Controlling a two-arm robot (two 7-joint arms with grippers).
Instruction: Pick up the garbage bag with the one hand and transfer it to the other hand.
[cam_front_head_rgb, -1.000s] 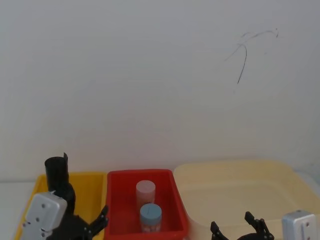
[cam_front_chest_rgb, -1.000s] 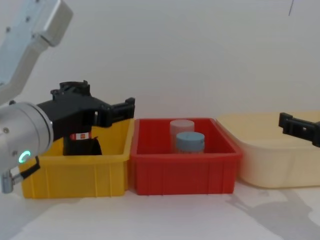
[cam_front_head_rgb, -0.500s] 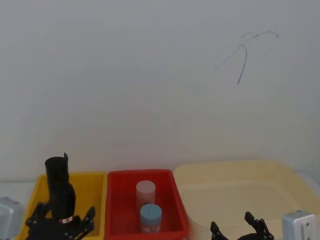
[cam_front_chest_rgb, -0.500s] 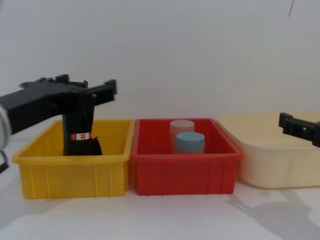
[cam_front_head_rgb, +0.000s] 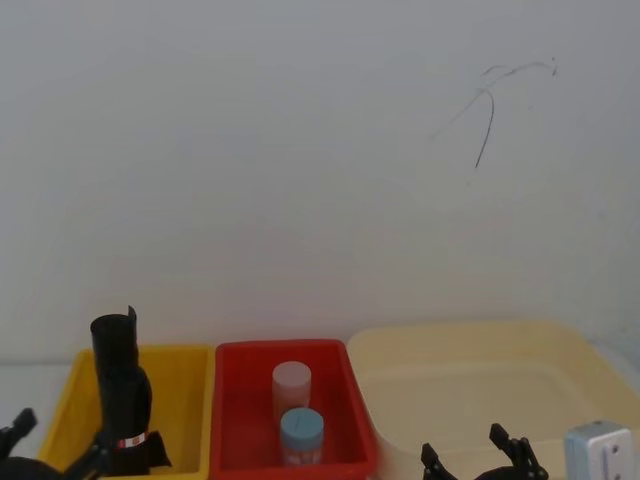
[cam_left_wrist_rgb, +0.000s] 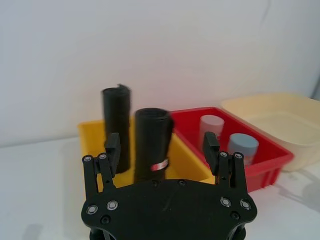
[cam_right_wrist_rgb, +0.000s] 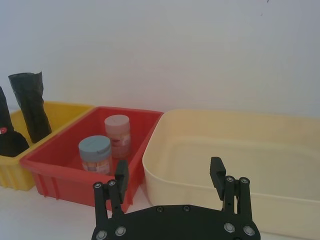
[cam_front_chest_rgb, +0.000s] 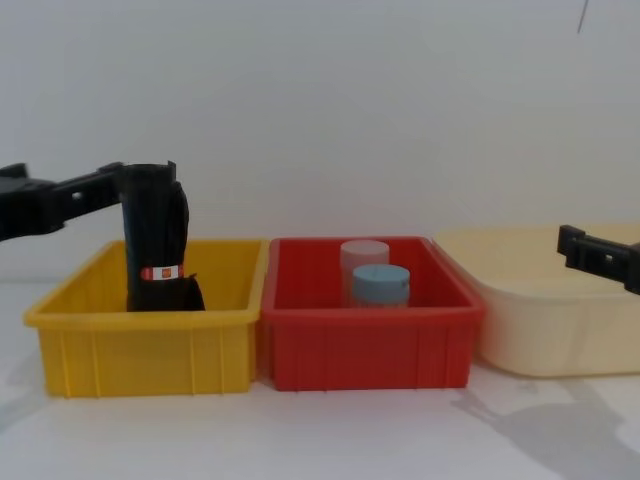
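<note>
Over on my left, the left claw just backed off empty, jaws spread wide, so the garbage bag is still standing ungrabbed in the yellow bin, while the right claw idles, jaws apart.

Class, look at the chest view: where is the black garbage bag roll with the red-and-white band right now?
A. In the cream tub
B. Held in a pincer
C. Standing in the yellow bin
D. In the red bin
C: the garbage bag stands upright inside the yellow bin, with its band showing just above the bin's rim and nothing gripping it.
</note>
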